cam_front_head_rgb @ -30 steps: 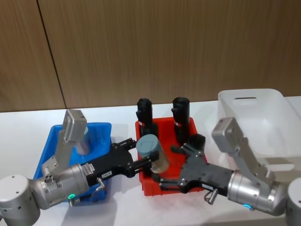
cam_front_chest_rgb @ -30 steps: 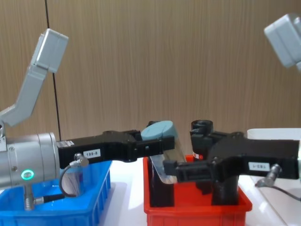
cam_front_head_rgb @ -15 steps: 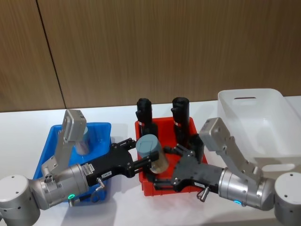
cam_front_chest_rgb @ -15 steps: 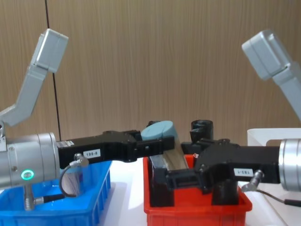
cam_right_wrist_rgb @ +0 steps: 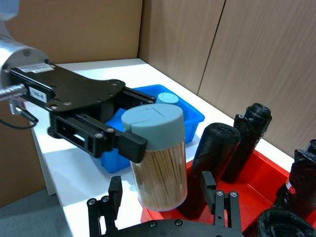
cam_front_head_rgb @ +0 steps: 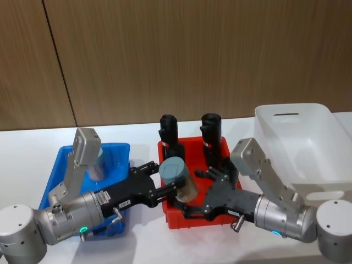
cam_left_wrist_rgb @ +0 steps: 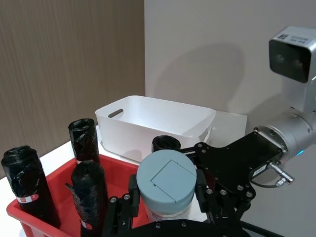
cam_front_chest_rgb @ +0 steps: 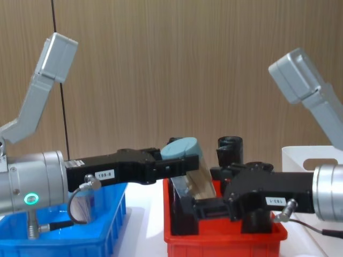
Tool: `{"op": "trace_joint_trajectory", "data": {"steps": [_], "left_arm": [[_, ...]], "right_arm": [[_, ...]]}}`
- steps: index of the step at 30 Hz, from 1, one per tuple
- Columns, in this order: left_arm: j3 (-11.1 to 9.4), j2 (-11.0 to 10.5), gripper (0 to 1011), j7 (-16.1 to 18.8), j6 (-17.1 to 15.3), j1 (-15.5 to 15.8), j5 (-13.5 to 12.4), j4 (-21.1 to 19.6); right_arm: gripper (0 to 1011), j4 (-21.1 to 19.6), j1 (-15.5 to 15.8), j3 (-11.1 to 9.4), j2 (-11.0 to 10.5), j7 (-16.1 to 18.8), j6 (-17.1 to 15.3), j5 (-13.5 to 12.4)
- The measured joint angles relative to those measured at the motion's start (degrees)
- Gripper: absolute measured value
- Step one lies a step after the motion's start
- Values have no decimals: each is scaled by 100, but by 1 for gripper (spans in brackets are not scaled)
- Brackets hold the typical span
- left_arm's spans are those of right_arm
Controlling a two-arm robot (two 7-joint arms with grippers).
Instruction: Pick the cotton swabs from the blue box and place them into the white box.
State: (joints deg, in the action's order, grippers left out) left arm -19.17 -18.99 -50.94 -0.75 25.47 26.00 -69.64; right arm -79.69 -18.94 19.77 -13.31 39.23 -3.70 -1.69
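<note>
Okay, I've got a handover hanging in mid-air here. The left gripper (cam_front_head_rgb: pixel 168 181) is pinching the tub of cotton swabs (cam_front_head_rgb: pixel 179 177) up near its pale blue lid, and the tub is tilted and hovering over the red bin (cam_front_head_rgb: pixel 175 221), not over the white box (cam_front_head_rgb: pixel 322 118), which sits well off to the right.

The right gripper (cam_front_head_rgb: pixel 197 192) is spread wide, with its fingers (cam_right_wrist_rgb: pixel 207 185) straddling the lower part of the clear body. From the chest camera I honestly can't say whether a pad is already brushing the plastic.

What worries me is the timing. If the left jaws let go before the right ones bite, the tub drops straight in among the black rolls (cam_front_head_rgb: pixel 168 129). That wall is smooth and round, so an off-centre squeeze on a leaning tub could squirt it out sideways. If both grippers clamp and one pulls away, I'd guess the lid could pop and scatter the sticks.

The right fingers are also working close to the rolls, so a snag there could tip one over.

A second tub (cam_right_wrist_rgb: pixel 168 98) waits in the blue box (cam_right_wrist_rgb: pixel 192 116).
</note>
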Motion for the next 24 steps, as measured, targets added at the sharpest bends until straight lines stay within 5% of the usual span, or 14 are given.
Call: {"op": "trace_joint_trajectory", "data": {"steps": [24], "left_arm": [[0,0,660,0,0,0,0,0]], "right_arm": [[1002,281,-161,89,79,-64,141,12]]}}
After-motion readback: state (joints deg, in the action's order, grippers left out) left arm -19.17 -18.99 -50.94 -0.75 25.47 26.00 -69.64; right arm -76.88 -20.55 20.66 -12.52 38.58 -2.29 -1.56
